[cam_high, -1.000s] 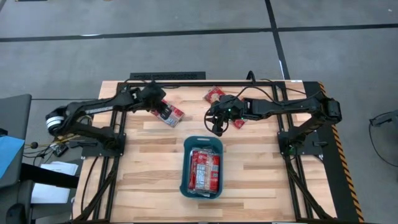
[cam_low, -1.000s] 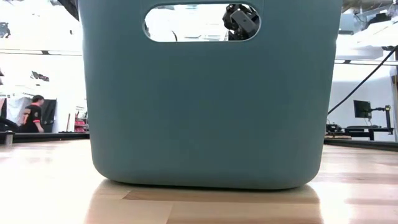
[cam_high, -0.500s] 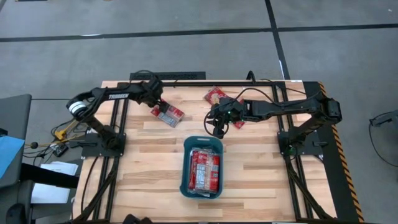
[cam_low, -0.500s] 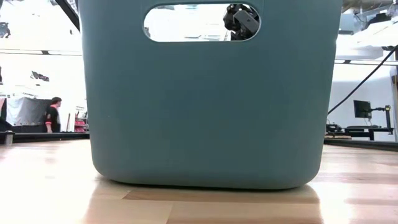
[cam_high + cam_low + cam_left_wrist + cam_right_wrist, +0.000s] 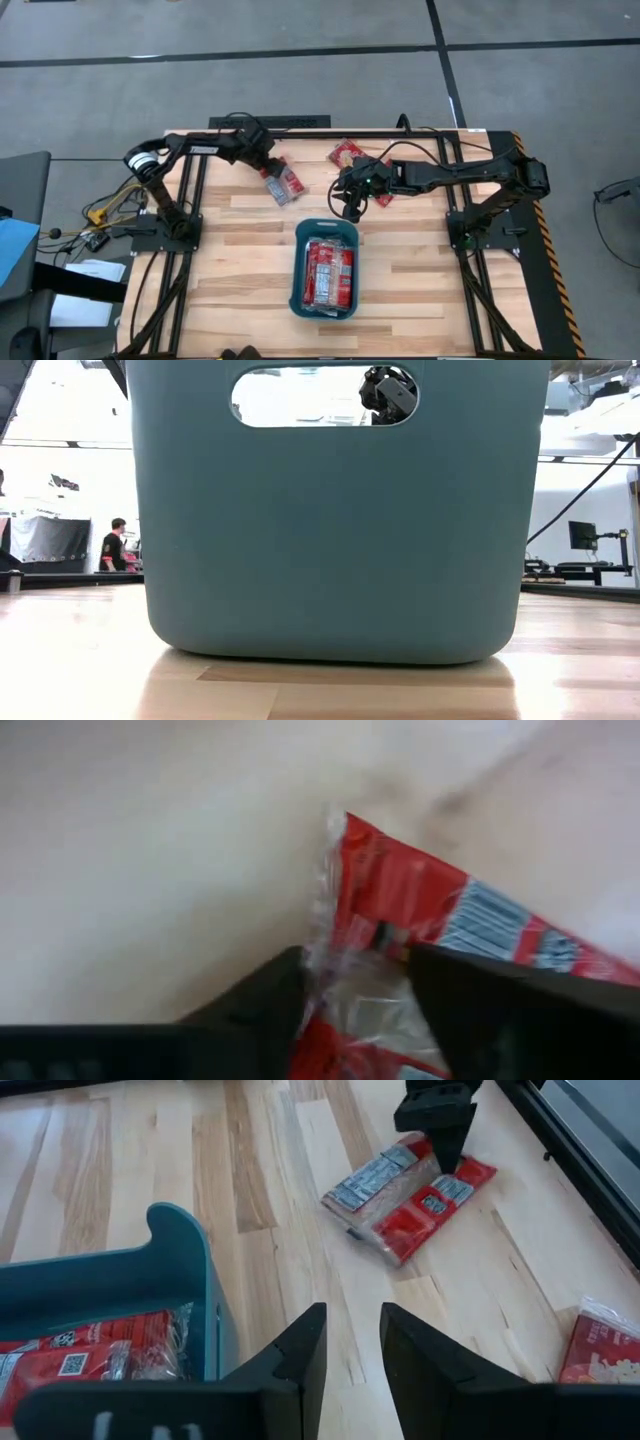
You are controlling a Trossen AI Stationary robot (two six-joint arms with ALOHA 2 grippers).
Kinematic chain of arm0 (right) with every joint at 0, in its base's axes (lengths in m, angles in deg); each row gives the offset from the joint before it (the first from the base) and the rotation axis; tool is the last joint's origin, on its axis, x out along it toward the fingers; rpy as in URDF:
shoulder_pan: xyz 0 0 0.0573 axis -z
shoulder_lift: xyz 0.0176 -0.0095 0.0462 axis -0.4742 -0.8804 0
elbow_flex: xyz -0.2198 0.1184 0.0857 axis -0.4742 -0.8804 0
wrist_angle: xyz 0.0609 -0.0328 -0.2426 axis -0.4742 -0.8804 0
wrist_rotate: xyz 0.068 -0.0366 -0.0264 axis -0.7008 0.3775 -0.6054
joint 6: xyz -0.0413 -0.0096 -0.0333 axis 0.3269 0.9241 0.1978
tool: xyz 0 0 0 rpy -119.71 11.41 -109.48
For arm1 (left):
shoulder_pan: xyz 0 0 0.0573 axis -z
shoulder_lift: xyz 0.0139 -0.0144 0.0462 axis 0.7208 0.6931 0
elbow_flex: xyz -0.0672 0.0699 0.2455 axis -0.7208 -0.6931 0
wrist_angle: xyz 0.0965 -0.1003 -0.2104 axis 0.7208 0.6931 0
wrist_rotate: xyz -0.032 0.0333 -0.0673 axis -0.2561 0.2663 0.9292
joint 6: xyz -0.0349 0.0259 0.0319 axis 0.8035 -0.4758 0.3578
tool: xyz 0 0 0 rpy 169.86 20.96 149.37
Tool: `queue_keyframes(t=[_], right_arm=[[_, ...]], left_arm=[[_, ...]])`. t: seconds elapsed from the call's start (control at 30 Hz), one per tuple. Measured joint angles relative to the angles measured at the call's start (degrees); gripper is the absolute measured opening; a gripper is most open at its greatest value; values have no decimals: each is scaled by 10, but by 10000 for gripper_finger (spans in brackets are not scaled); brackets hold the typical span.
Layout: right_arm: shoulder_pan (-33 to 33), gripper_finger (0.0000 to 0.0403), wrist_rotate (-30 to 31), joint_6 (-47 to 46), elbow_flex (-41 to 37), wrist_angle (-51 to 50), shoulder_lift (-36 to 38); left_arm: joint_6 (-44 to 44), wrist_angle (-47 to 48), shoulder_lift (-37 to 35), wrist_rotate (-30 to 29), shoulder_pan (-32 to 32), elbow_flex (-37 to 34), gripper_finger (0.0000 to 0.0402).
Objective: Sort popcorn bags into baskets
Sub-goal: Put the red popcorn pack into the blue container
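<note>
Basket [image 5: 326,297] first, operator — the teal bin sits nearest you on the counter [image 5: 230,270], with red popcorn bags [image 5: 330,272] packed inside. Just beyond its far rim your right gripper [image 5: 349,207] hangs above the wood, fingers slightly parted and holding nothing. Farther back and to the left of the basket, your left gripper [image 5: 268,172] is closing on the clear edge of a loose bag [image 5: 283,184] that lies on the boards. Two more bags [image 5: 347,152] lie beyond the basket — near the far edge, beside the right arm.
</note>
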Motion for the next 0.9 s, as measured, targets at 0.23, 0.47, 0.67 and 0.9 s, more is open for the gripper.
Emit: queue_keyframes(t=[0.23, 0.47, 0.67, 0.9], right_arm=[[-2, 122, 0, -13, 0, -3, 0], [-11, 117, 0, -19, 0, -18, 1], [-20, 118, 0, -20, 0, -27, 2], [-21, 116, 1, -25, 0, -29, 2]], left_arm=[[14, -11, 7, 88, 5, -5, 13], [42, 21, -37, 96, 6, -12, 1], [47, 37, -153, 67, 6, -11, 0], [53, 56, -291, 46, 9, -10, 0]])
